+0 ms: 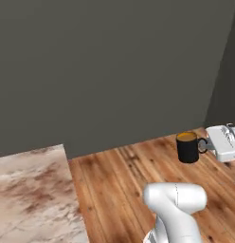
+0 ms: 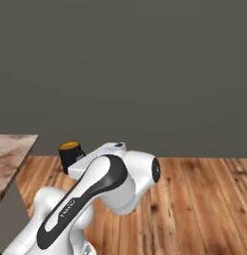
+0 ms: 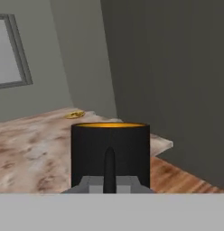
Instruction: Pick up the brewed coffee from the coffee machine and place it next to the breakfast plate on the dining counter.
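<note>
Marbled pink-brown worktop (image 1: 29, 190) w/ its corner edge left of the mug; bare wood floor (image 1: 119, 190) under mug, open room all round. Black mug (image 1: 188, 148) held mid-air, upright, long axis vertical, handle (image 3: 109, 169) twd pincer (image 1: 208, 144), which is pinched on it. Orange-brown liquid at rim. Yellow plate (image 3: 74, 115) far back on worktop.

The robot arm (image 2: 103, 187) has a glossy white shell with rounded, thick segments, and a long black band runs along one link and bears small white lettering too small to read. A round joint cap (image 2: 155, 170) has a dark rim. The claw (image 1: 210, 144) has a boxy white body with grey finger parts.
</note>
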Motion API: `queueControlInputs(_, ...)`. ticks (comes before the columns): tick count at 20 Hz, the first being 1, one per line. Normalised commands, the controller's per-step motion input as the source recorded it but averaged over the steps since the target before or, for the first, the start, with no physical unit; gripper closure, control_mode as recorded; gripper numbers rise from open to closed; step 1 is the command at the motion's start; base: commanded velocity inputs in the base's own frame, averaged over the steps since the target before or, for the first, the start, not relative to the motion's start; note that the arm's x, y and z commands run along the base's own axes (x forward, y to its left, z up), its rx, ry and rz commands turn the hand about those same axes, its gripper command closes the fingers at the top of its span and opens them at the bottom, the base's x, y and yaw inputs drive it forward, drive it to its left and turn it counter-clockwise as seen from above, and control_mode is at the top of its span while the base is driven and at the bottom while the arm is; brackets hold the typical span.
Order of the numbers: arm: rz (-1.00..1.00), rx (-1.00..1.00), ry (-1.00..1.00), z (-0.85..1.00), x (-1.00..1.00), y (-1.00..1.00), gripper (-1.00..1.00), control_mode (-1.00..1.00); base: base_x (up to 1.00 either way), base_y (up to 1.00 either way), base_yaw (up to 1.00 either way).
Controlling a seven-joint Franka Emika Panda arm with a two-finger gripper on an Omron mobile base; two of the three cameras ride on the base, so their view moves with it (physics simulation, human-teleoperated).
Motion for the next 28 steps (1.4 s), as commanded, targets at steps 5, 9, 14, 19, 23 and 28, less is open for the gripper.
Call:
queueControlInputs(5, 0.0, 0.0, 0.0, 0.0, 0.0, 0.0, 1.0, 1.0, 1.0, -0.3, 0.55)
queueControlInputs(9, 0.0, 0.0, 0.0, 0.0, 0.0, 0.0, 1.0, 1.0, 1.0, -0.3, 0.55)
queueControlInputs(14, 0.0, 0.0, 0.0, 0.0, 0.0, 0.0, 1.0, 1.0, 1.0, -0.23, 0.6)
queueControlInputs(19, 0.0, 0.0, 0.0, 0.0, 0.0, 0.0, 1.0, 1.0, 1.0, -0.22, 0.63)
queueControlInputs(23, 0.0, 0.0, 0.0, 0.0, 0.0, 0.0, 1.0, 1.0, 1.0, -0.26, 0.64)
queueControlInputs(28, 0.0, 0.0, 0.0, 0.0, 0.0, 0.0, 1.0, 1.0, 1.0, -0.22, 0.64)
